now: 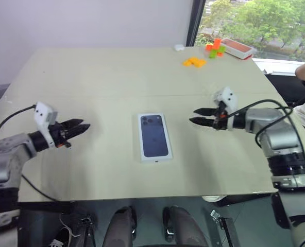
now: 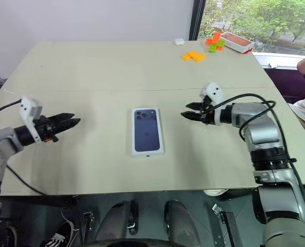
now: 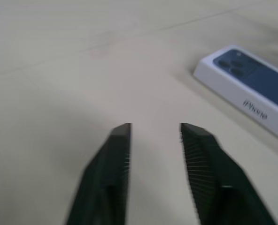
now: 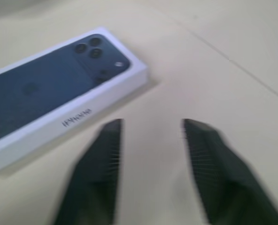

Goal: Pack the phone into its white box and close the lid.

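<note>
I see the white box with the lid [image 1: 155, 137] on, closed, lying flat at centre frame on the beige table [image 1: 106, 82] — the printed dark blue phone picture faces up. The phone itself I can't see, so I can't tell where it is. My left gripper [image 1: 79, 126] hangs at the left of the frame, fingers parted, holding nothing, well apart from the box. My right gripper [image 1: 198, 116] sits right of centre, fingers spread too, empty, near the box but not touching. Upper right of the frame — orange and green blocks [image 1: 206, 53] and a red tray [image 1: 236, 48] at the table's far edge.
</note>
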Controlling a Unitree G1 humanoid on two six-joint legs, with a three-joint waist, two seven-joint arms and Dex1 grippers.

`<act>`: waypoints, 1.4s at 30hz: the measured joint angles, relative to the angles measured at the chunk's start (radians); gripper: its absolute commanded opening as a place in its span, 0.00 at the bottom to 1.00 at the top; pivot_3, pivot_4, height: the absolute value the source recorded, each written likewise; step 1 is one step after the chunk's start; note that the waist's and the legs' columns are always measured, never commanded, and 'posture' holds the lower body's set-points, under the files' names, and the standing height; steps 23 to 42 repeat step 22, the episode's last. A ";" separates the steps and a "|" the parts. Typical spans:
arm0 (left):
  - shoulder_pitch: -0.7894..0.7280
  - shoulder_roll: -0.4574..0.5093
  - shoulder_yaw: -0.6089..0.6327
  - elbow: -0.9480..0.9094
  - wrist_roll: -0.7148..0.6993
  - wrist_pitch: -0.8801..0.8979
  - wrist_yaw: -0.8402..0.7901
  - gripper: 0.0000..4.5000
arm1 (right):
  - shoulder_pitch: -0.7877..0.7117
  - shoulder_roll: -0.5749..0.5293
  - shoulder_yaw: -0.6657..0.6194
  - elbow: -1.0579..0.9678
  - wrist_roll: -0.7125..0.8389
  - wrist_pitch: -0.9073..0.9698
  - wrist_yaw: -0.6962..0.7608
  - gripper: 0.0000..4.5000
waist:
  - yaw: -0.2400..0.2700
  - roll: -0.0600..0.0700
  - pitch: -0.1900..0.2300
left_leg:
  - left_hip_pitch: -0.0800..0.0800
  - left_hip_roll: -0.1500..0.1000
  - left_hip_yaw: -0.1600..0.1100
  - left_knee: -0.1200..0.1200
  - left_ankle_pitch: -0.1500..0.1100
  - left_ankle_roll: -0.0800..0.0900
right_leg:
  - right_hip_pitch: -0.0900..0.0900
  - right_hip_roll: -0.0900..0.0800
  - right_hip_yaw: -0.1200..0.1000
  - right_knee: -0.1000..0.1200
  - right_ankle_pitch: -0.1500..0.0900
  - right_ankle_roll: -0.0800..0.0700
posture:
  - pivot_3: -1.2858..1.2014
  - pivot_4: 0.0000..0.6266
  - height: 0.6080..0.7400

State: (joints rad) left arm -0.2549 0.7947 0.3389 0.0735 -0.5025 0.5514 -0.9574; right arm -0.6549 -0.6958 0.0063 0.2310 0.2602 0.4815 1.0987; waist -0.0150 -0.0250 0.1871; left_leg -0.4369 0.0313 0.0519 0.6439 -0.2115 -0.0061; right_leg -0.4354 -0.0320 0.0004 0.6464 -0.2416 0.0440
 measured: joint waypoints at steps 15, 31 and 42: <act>0.147 0.084 0.110 -0.098 -0.087 0.047 -0.072 0.99 | 0.027 -0.056 -0.013 0.050 0.008 -0.082 0.070 1.00 | -0.004 0.001 0.001 | -0.006 -0.001 0.005 -0.014 0.000 -0.005 | -0.011 -0.007 -0.003 -0.003 0.000 -0.002 | 0.52 0.24 1.00; 0.209 0.091 0.148 -0.106 -0.096 0.031 -0.078 0.99 | 0.065 -0.070 -0.013 0.037 0.008 -0.093 0.085 1.00 | -0.005 0.002 0.001 | -0.006 -0.001 0.007 -0.013 0.000 -0.005 | -0.010 -0.009 -0.003 -0.003 0.000 -0.002 | 0.52 0.24 1.00; 0.209 0.091 0.148 -0.106 -0.096 0.031 -0.078 0.99 | 0.065 -0.070 -0.013 0.037 0.008 -0.093 0.085 1.00 | -0.005 0.002 0.001 | -0.006 -0.001 0.007 -0.013 0.000 -0.005 | -0.010 -0.009 -0.003 -0.003 0.000 -0.002 | 0.52 0.24 1.00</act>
